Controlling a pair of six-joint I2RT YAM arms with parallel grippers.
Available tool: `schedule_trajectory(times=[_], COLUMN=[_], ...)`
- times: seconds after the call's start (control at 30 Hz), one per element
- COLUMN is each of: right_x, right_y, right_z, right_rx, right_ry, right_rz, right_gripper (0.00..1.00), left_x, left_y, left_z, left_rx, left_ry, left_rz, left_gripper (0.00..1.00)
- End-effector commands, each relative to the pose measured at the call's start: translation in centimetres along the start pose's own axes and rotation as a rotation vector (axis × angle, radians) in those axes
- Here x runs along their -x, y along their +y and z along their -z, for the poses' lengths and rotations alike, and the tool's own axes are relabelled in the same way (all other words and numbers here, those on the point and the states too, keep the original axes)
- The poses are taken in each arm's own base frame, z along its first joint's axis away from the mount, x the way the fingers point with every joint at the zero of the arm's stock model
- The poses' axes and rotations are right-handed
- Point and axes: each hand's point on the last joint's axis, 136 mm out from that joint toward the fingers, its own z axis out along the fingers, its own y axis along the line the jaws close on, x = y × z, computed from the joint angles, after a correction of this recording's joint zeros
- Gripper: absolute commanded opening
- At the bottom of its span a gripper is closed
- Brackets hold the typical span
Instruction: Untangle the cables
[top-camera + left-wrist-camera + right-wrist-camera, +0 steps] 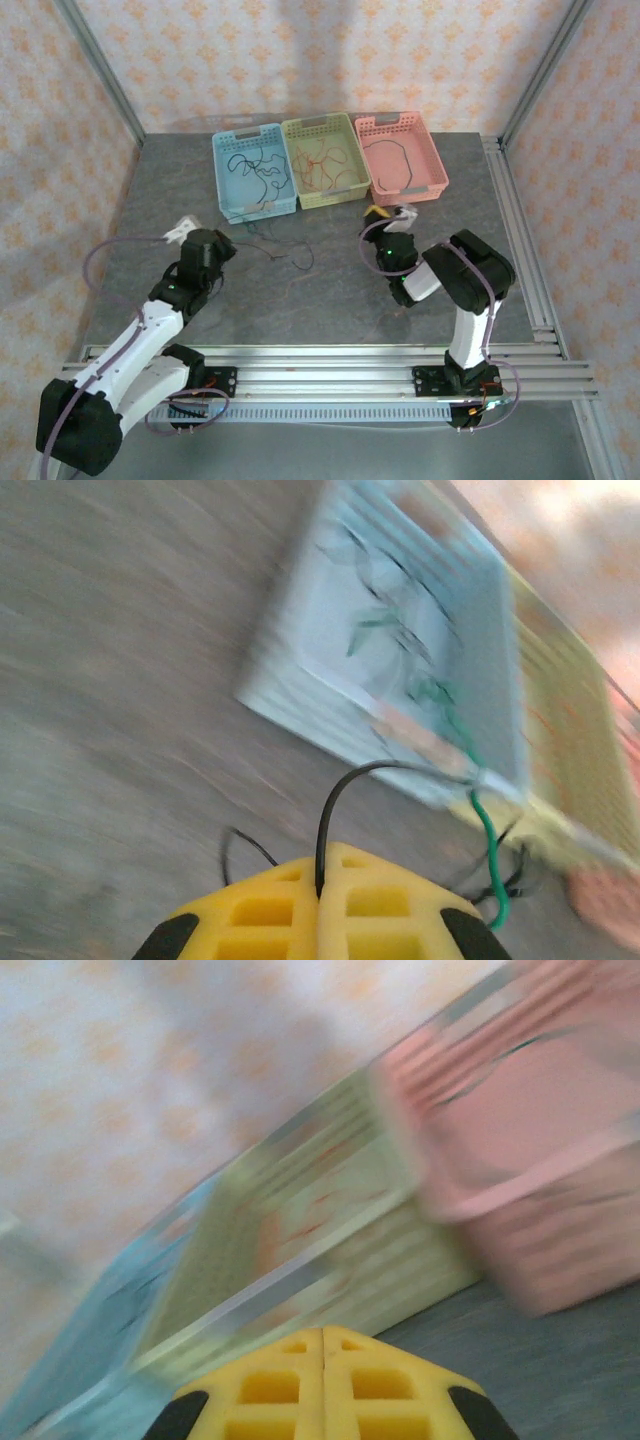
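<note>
top external view: blue basket (pixel 260 210), yellow basket (pixel 335 195) and pink basket (pixel 410 190) line the far side of the table (pixel 330 290), seemingly for sorting strands. loose cables (pixel 268 250) lie beside the left gripper (pixel 320 880), which pinches a black cable (pixel 335 800), likely to draw it clear of a green cable (pixel 487 850). right gripper (pixel 322 1345) is pressed together, empty
</note>
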Motion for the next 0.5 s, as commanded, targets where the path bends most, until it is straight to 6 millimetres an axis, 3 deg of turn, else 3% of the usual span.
schedule_trajectory(times=[0.0, 0.07, 0.27, 0.47], right_x=[4.2, 4.1, 1.8, 0.8], right_y=[-8.2, -7.6, -1.4, 1.2], right_z=[1.8, 1.4, -0.8, -1.2], right_rx=[-0.381, -0.343, -0.077, 0.026], right_ry=[-0.195, -0.185, -0.060, -0.018], right_rz=[0.074, 0.071, 0.106, 0.137], right_gripper=[0.00, 0.00, 0.00, 0.00], left_x=[3.1, 2.9, 1.6, 0.6], left_y=[5.8, 5.3, 2.6, 0.5], left_z=[0.8, 0.4, -1.0, -1.4], left_rx=[0.246, 0.223, 0.100, -0.014], left_ry=[-0.177, -0.159, -0.070, -0.013], left_rz=[-0.011, -0.017, -0.057, -0.074], left_gripper=[0.00, 0.00, 0.00, 0.00])
